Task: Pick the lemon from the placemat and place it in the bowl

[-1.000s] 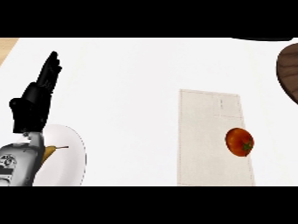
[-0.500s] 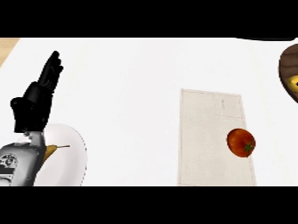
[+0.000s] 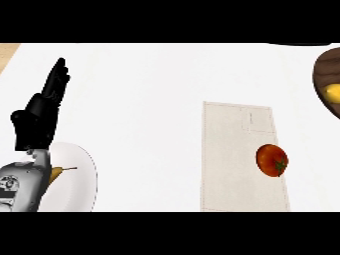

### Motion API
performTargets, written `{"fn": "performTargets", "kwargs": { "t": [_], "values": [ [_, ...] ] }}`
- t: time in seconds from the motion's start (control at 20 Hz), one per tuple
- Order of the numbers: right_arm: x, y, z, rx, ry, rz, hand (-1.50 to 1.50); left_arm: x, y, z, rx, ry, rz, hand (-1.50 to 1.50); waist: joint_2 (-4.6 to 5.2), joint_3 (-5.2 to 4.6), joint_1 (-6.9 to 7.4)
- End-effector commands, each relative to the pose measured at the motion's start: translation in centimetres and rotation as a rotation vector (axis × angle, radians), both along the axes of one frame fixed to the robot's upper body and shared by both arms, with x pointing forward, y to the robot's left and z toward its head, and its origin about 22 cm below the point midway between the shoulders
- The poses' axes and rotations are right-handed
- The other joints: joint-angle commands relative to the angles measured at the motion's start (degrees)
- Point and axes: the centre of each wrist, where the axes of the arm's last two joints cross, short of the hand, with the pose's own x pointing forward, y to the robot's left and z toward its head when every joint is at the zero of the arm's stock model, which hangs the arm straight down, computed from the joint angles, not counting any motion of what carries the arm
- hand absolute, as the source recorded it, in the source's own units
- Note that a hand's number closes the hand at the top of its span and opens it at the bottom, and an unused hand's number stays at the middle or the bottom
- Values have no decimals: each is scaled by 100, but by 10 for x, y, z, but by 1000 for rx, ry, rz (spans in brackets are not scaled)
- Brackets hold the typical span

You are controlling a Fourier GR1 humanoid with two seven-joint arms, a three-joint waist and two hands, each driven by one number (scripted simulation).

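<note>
- White bench [image 3: 150, 84], pale placemat [image 3: 239, 164] with a red tomato [image 3: 272, 160] on it.
- Lemon [image 3: 337, 92] already lies in the dark wooden bowl [image 3: 328, 74] at right edge (task looks done).
- Left hand [image 3: 44, 107] resting, fingers straight, above a white plate [image 3: 81, 187].
- Right hand not visible; best to leave the lemon undisturbed.

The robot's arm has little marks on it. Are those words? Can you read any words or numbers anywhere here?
None can be read.
Left forearm: small dark marks, too blurred to read.
Placemat: only faint lines, no letters.
Tomato, lemon, dark wooden bowl, white plate: no writing.
</note>
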Motion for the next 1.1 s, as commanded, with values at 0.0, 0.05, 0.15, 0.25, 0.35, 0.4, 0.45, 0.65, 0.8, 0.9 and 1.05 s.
{"fn": "performTargets", "kwargs": {
  "t": [0.0, 0.05, 0.15, 0.25, 0.35, 0.4, 0.45, 0.65, 0.8, 0.9, 1.05],
  "values": [
    [-23, -26, 10, 93, -33, 34, -150, -4, -2, -9, 1, 4, 13, 0, -29, -4, -89],
    [-37, -33, -2, 80, -32, 25, -150, -5, -13, -3, -3, 3, 10, 0, -20, 12, -90],
    [-42, -39, 5, 116, -51, 61, -150, -1, 4, -5, -1, 6, 29, 0, -34, -3, -121],
    [-61, -53, 5, 163, -78, 101, -150, -1, 7, -3, -8, 8, 28, 0, -51, 1, -178],
    [-69, -56, 0, 181, -69, 145, -150, 4, 7, -10, -3, 23, 40, 0, -34, 0, -197],
    [-77, -58, -8, 179, -60, 158, -150, 2, 10, -8, 7, 16, 38, 0, -45, 1, -182],
    [-83, -70, 13, 175, -62, 180, -150, 0, 14, -9, 9, 28, 47, 0, -72, -7, -190],
    [-109, -71, -21, 194, -75, 229, -150, -5, 15, -16, 1, 18, 37, 0, -88, -6, -249],
    [-104, -72, -15, 175, -68, 218, -150, -8, 5, 5, -10, 6, 34, 0, -107, -1, -175],
    [-121, -76, -26, 188, -79, 212, -150, -3, 12, 3, -3, 23, 36, 0, -94, 6, -229],
    [-124, -81, -18, 181, -66, 237, -150, -10, 8, -14, -10, 18, 44, 0, -117, -12, -248]
  ]
}}
